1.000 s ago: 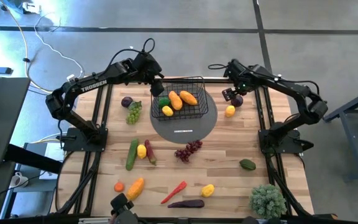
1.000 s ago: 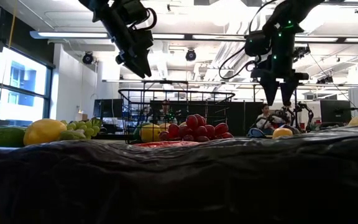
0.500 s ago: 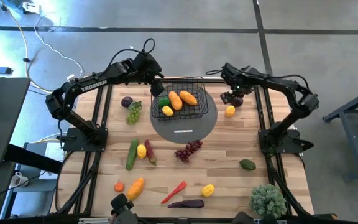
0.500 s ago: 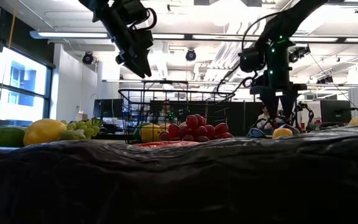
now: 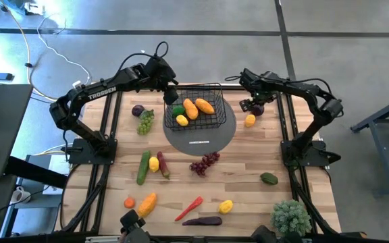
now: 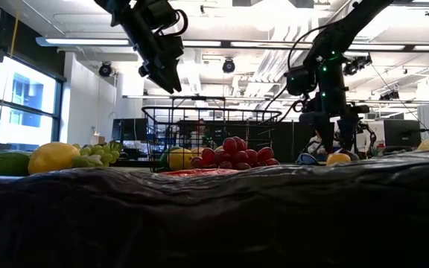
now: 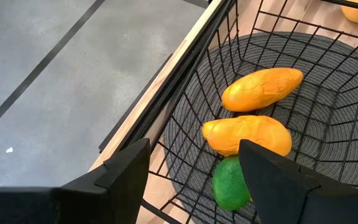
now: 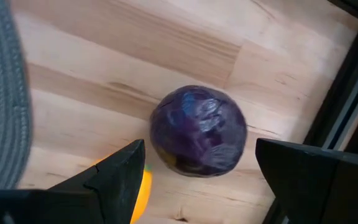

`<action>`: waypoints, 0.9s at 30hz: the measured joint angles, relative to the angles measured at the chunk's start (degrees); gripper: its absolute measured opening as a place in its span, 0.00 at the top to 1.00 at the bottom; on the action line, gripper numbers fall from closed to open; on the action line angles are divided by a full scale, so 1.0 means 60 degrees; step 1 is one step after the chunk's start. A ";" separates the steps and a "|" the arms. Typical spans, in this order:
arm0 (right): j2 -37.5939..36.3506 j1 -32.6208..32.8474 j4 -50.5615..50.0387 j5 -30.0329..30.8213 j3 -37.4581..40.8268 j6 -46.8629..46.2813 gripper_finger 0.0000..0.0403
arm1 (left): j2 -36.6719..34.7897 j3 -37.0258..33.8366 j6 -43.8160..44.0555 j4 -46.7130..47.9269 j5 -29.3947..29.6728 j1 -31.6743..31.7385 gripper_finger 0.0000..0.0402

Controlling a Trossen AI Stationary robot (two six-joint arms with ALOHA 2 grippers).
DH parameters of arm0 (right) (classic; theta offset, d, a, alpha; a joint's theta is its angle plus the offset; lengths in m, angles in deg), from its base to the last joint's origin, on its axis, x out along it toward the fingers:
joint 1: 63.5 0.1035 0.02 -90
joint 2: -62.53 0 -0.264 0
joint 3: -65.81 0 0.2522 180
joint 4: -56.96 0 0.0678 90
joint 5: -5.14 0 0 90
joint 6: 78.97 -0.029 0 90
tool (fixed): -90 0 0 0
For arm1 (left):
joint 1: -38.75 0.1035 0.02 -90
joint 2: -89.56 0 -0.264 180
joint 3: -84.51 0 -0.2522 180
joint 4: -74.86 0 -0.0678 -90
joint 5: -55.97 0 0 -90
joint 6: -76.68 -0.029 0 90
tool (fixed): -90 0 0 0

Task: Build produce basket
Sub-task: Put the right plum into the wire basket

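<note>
Jaws on both grippers are open, holding nothing. Right gripper (image 8: 194, 180) hangs over a round purple fruit (image 8: 198, 131); left gripper (image 7: 194, 177) hovers at the far-left corner of the black wire basket (image 5: 215, 116), which holds 2 orange pieces, centre-far on the table.

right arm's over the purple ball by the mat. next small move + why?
Probably lower the right claw straight down and close. Its fingers are open and the purple ball sits between them on bare wood, apart from the yellow fruit. The left claw waits open over the basket rim.
</note>
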 joint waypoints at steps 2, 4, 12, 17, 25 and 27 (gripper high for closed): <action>0.0000 -0.0089 0.0018 -0.0015 0.0000 -0.0036 0.28 | 0.0000 0.0000 0.0001 0.0000 0.0001 0.0000 0.41; 0.0000 -0.0145 0.0074 -0.0099 0.0000 -0.0040 0.28 | 0.0000 0.0000 -0.0002 0.0000 0.0001 0.0000 0.41; 0.0000 -0.0183 0.0150 -0.0250 0.0000 -0.0036 0.28 | 0.0000 0.0000 -0.0024 0.0000 0.0001 0.0000 0.41; 0.0338 -0.0183 0.0021 -0.0239 0.0000 -0.0036 0.28 | 0.0000 0.0000 -0.0024 -0.0004 0.0001 0.0000 0.41; 0.0945 -0.0179 0.0058 -0.0167 -0.0016 0.0021 0.28 | 0.0000 -0.0003 -0.0021 -0.0004 0.0001 0.0000 0.41; 0.1017 -0.0179 0.0055 -0.0081 -0.0022 0.0030 0.28 | 0.0000 0.0000 -0.0023 -0.0005 0.0001 0.0000 0.41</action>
